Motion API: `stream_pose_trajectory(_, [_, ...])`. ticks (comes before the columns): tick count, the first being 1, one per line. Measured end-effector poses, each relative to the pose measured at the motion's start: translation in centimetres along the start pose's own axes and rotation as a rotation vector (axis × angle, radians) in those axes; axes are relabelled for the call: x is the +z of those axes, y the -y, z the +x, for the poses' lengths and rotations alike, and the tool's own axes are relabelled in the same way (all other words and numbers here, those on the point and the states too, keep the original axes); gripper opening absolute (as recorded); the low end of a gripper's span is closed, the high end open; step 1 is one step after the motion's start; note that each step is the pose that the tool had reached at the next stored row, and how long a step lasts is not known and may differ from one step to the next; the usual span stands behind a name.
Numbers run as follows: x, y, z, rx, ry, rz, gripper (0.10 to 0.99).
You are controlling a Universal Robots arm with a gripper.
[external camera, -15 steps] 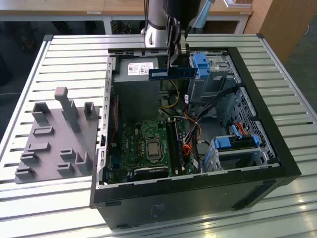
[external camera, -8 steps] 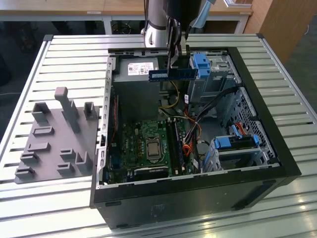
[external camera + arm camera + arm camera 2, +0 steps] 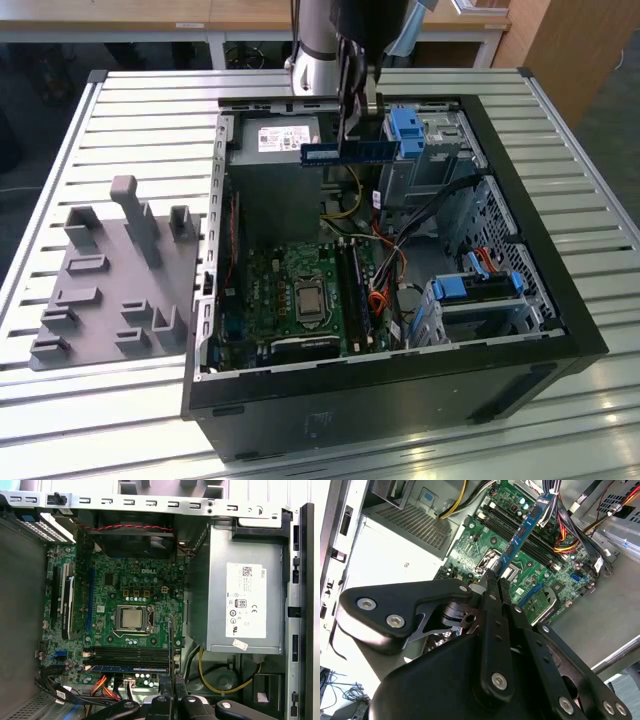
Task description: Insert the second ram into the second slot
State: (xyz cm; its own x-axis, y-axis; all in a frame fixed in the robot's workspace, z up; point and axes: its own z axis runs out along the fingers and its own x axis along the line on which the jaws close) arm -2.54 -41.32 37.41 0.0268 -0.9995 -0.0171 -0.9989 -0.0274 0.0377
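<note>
My gripper (image 3: 352,135) hangs over the back part of the open computer case (image 3: 520,250), shut on the second ram (image 3: 345,152), a thin blue stick held level, well above the motherboard (image 3: 295,295). In the second wrist view the fingertips (image 3: 489,582) pinch the middle of the ram (image 3: 522,530), which reaches out over the board. In the first wrist view the ram (image 3: 171,645) shows edge-on, crossing the dark memory slots (image 3: 132,655). Another blue stick (image 3: 130,669) sits in the slot beside them. Which slot is the second one I cannot tell.
The processor socket (image 3: 132,618) lies mid-board and a grey power supply (image 3: 245,595) fills one side of the case. Blue drive brackets (image 3: 405,130) and coloured cables (image 3: 385,270) crowd the exterior view's right. A grey fixture (image 3: 110,280) rests on the slatted table (image 3: 150,110).
</note>
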Motion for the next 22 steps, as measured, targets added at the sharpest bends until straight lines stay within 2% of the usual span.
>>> stream_pose_trajectory(13, [-0.01, -0.02, 0.71, 0.000, -0.0002, 0.000, 0.137])
stream_pose_trajectory(22, [-0.02, -0.04, 1.61, 0.000, -0.0003, 0.000, 0.137])
